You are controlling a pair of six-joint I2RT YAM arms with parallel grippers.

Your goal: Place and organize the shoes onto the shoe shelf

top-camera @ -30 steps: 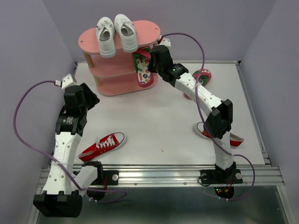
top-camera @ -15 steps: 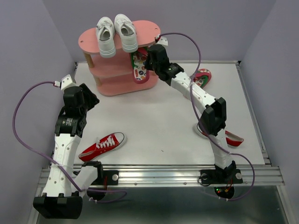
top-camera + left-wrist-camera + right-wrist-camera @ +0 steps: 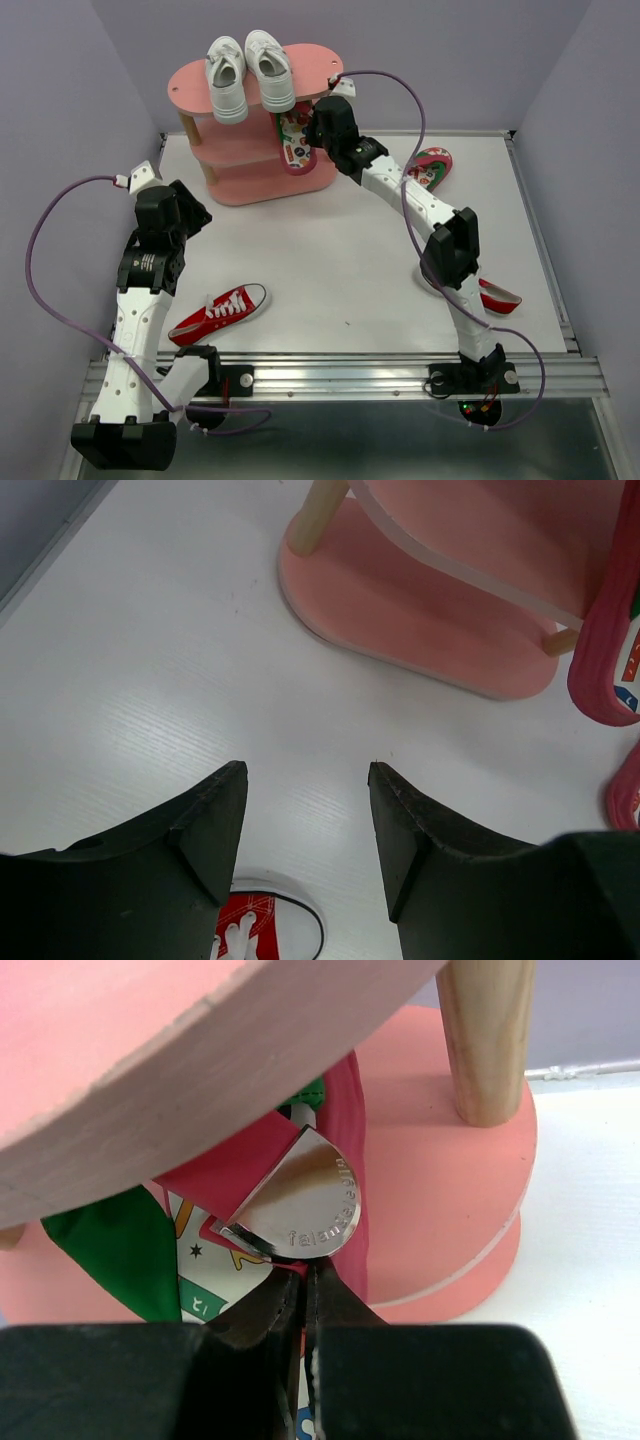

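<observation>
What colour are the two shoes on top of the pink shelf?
White lace-up sneakers, clearest in the top external view.

It was a robotics lab cell, not a lived-in room. Plain lavender panels (image 3: 60, 90) boxed in a white table (image 3: 330, 270) on three sides. An aluminium rail (image 3: 340, 378) ran along the near edge, with the left arm (image 3: 145, 290) and right arm (image 3: 440, 215) bolted there, purple cables (image 3: 30, 265) looping loose. A small pink shoe shelf (image 3: 190, 85) stood at the back of the table.

A round metal tag (image 3: 305, 1205) on the flip-flop (image 3: 348, 1160) carried embossed lettering, too blurred to read.
</observation>
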